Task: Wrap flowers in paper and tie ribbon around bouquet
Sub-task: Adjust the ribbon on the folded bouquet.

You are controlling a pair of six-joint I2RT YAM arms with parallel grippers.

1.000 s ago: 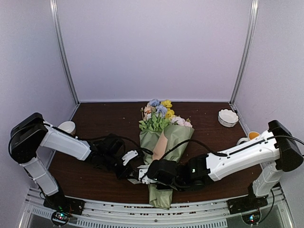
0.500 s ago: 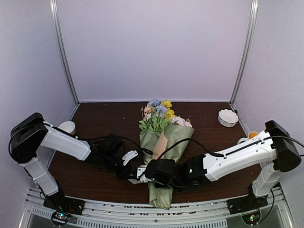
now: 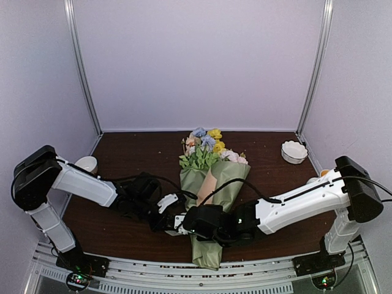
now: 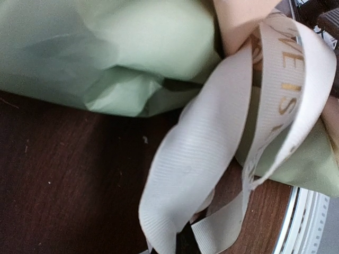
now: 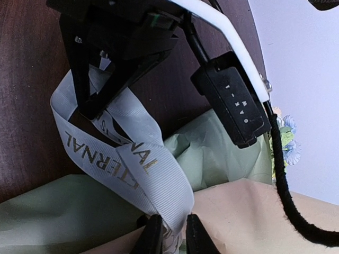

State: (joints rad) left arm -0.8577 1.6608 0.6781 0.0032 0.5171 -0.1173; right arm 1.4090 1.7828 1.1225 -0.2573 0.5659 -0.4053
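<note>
My right arm has slid to the left, over the low end of the bouquet (image 3: pixel 212 184), and my right pincer (image 5: pixel 169 233) has pulled its fingers closer together. Now they are nearly shut, with the ribbon (image 5: pixel 132 153) lying between them. My left pincer (image 5: pixel 98 103) has not moved. It is clamped shut on another part of the same ribbon, just beside the green paper (image 4: pixel 132 42).

So only my left pincer holds the ribbon now, and it makes a loose loop between the two pincers. The loop lies by the narrow end of the bouquet and touches the paper. I cannot tell if it goes all the way around.

The bouquet has stayed put in the middle of the bench (image 3: pixel 122 147), with the flowers (image 3: pixel 205 144) pointing away from me. The wrapping looks done. I think I am in the tying part, and once I have two holds I can pull the ribbon tight.
</note>
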